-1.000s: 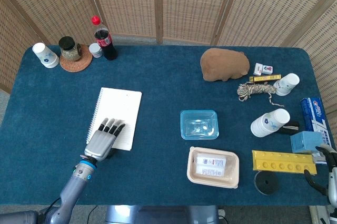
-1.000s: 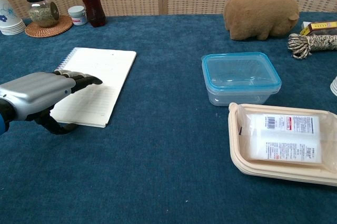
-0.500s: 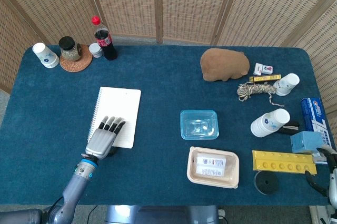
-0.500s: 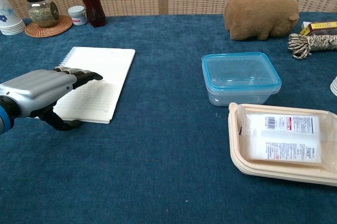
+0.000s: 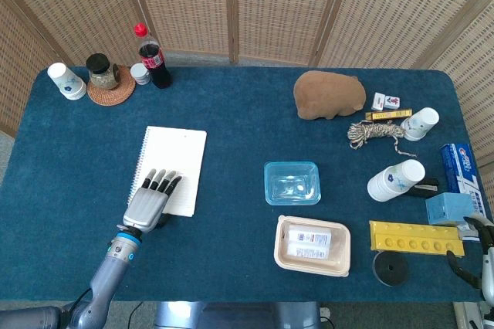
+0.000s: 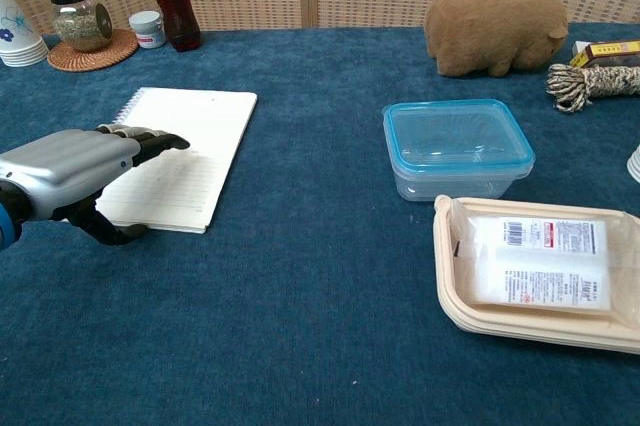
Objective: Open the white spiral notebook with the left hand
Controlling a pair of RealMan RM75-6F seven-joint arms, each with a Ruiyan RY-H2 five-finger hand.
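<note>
The white spiral notebook (image 5: 177,158) lies flat on the blue table, its coil along the left edge; lined paper shows in the chest view (image 6: 197,136). My left hand (image 5: 150,200) reaches over the notebook's near left corner with its fingers stretched forward and together. In the chest view the left hand (image 6: 72,170) hovers just above the page, thumb curled down by the notebook's near edge. I cannot tell whether the thumb touches the paper. Only a sliver of my right hand (image 5: 482,258) shows at the lower right edge of the head view.
A clear box with a blue rim (image 5: 292,183) and a beige lidded tray (image 5: 312,245) sit right of the notebook. At the back left stand a cola bottle (image 5: 152,57), a jar on a coaster (image 5: 103,72) and a paper cup (image 5: 67,82). Small items crowd the right side.
The left hand has moved slightly toward the far left. The notebook's near edge has shifted a little away from me.
</note>
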